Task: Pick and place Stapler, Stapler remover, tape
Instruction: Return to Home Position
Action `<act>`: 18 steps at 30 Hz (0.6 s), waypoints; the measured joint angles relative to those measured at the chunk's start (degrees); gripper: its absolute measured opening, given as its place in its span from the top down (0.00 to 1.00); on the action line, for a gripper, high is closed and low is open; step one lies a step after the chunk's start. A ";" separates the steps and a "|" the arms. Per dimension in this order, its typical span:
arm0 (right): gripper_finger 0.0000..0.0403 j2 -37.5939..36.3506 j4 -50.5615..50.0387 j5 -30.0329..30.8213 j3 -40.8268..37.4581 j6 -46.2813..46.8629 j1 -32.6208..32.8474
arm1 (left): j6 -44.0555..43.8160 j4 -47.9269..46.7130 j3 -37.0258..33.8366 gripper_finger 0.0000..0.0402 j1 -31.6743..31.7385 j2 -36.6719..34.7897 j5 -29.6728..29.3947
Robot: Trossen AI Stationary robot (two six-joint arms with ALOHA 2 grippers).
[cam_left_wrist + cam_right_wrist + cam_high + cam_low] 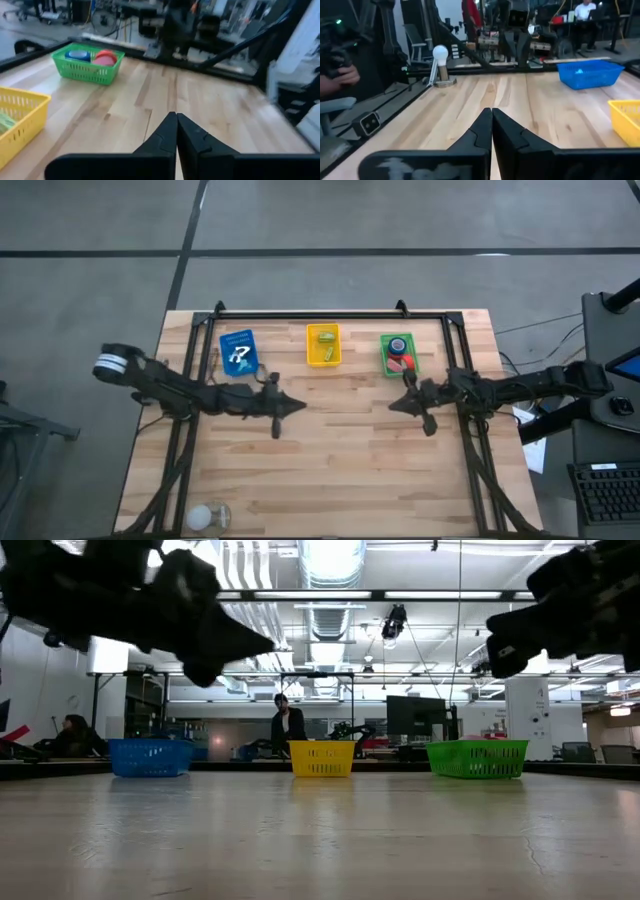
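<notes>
The red tape (401,363) is lying in the green bin (383,356), just beside a blue round thing (398,344) in the same bin. We are not able to tell whether that one is tape too. The green bin is standing at the far edge of the counter (340,470), towards its right corner. The yellow bin (310,352) is standing at the middle of that edge, and the blue bin (226,340) towards the left corner.

A green thing (324,337) is lying in the yellow bin and pale pieces (238,357) are lying in the blue bin. Both are too small for us to name, and any marks on them are too small for us to read.

The low view is showing only the bins' mesh walls, which are hiding what is inside. The left wrist view is looking over the green bin's rim onto the red and blue rounds.

The left pincer (300,406) is hovering above the counter in front of the gap between the blue and yellow bins. The right pincer (393,406) is hovering in front of the green bin. They are well apart and pointing at each other. Each wrist view is showing its own fingers pressed together, pinching nothing.

A white bulb on a stand (208,516) is standing at the near left corner. In the low view a person (288,723) is standing beyond the yellow bin.
</notes>
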 joint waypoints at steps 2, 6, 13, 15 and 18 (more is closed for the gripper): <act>0.98 -2.40 -2.37 0.14 -0.26 -0.39 0.00 | -0.02 0.23 -2.79 0.99 -0.26 -4.58 0.02; 0.98 -6.40 -6.98 0.19 -0.25 -1.30 0.00 | 0.13 0.00 -8.39 0.97 -0.37 -13.59 0.12; 0.98 -11.48 -7.76 0.22 -0.22 -2.65 -0.01 | 2.97 0.90 -18.46 0.96 -0.35 -27.74 -0.37; 0.98 -12.62 -8.70 0.22 -0.18 -2.63 0.00 | 6.35 0.59 -20.22 0.96 -0.35 -30.96 -0.49; 0.98 -13.83 -9.36 0.25 -0.18 -2.63 -0.02 | 11.11 -4.48 -20.15 0.97 -0.37 -35.65 -0.43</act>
